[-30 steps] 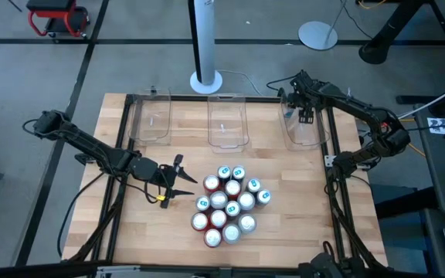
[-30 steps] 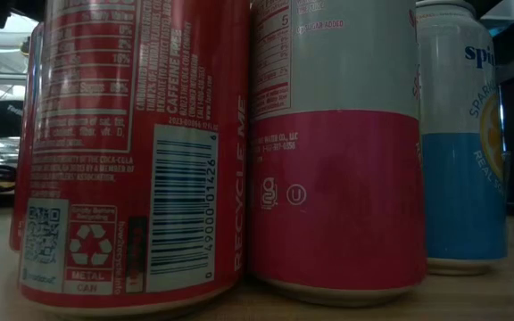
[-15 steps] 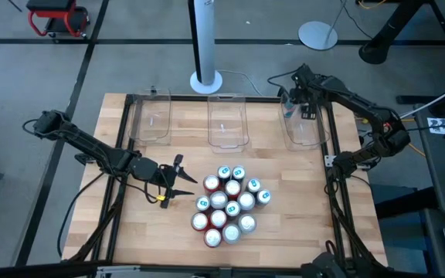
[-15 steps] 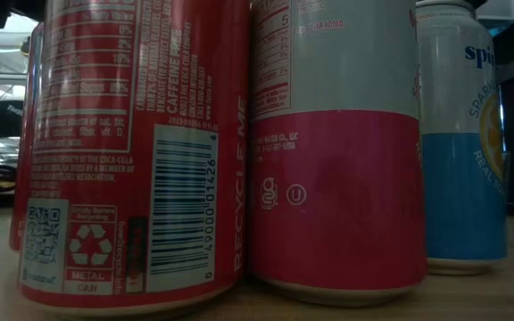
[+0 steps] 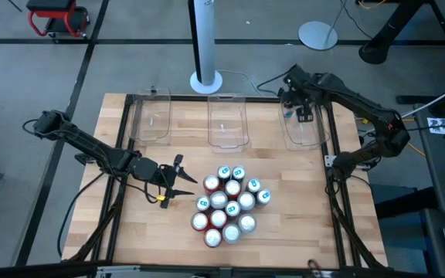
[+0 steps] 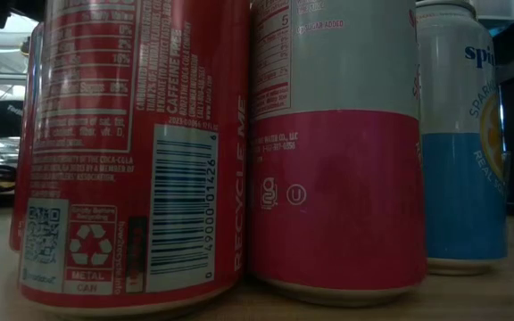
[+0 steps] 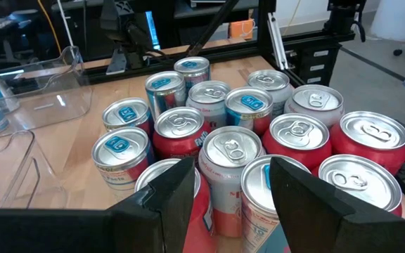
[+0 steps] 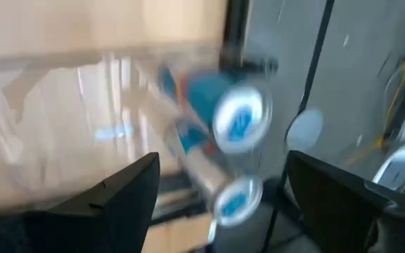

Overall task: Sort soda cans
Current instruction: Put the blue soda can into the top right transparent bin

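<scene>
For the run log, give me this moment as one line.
left gripper: open, beside can cluster | right gripper: open over right bin, teal cans inside | other bins: empty

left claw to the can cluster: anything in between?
Nothing visible. The left claw sits open just left of the cans, bare table between them; in the wrist view the nearest cans lie right past its fingers.

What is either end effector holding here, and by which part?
Nothing. The left end effector stands open beside the soda cans; the right end effector is open over the right-hand bin.
</scene>
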`<state>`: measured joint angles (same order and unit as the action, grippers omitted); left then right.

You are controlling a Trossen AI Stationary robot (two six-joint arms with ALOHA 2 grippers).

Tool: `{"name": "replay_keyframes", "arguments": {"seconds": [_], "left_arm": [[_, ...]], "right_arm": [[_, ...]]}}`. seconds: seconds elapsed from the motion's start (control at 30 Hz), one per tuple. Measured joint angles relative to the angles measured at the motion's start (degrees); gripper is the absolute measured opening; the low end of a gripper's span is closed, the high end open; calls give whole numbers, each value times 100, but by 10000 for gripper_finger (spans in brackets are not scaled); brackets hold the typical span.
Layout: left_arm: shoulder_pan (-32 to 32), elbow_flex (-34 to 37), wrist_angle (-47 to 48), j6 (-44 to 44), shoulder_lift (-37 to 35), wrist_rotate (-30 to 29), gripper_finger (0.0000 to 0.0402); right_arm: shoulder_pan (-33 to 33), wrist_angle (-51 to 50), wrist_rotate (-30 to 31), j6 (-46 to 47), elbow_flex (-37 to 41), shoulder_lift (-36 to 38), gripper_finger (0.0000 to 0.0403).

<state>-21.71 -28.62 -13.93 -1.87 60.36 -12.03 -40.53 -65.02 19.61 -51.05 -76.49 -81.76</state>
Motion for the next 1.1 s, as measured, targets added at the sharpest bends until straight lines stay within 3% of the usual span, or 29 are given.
{"name": "replay_keyframes", "arguments": {"seconds": [0.43, 0.9, 1.1], "left_arm": [[0, 0, 2, 15, 2, 0, 175], [0, 0, -2, 39, 2, 0, 175], [0, 0, -1, 73, 2, 1, 175]], "right_arm": [[2788, -155, -1023, 253, -472, 0, 310], [5419, -67, -1476, 1820, -472, 0, 310], [6237, 639, -1473, 2279, -472, -4, 310]]}}
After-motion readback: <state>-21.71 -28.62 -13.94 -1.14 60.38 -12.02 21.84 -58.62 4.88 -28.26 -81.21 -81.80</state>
